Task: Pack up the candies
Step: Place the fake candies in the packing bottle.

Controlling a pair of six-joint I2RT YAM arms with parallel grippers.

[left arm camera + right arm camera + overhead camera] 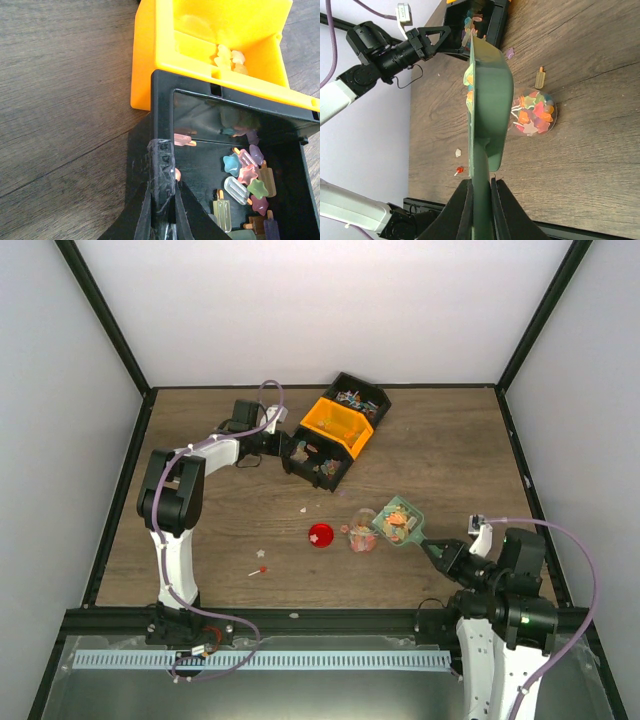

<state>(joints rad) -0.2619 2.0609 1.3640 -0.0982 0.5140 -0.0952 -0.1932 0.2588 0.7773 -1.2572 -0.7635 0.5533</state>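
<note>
The candies lie in several places. Some fill a small clear jar point(361, 536), which also shows in the right wrist view point(536, 113). Some lie in the green scoop point(398, 521), and many lie in a black bin point(247, 175). My right gripper point(436, 551) is shut on the scoop's handle point(481, 200) and holds the scoop point(490, 95) bowl up just over and beside the jar. My left gripper point(163, 184) is shut on the black bin's near wall point(162, 155); in the top view this gripper point(287, 451) is at the bin's left end.
An orange bin point(338, 425) with pale candies sits against the black bin point(322, 464), with another black bin point(362, 398) behind. The red lid point(321, 535) lies left of the jar. Loose candies point(262, 569) lie on the wood, one by the jar point(540, 77).
</note>
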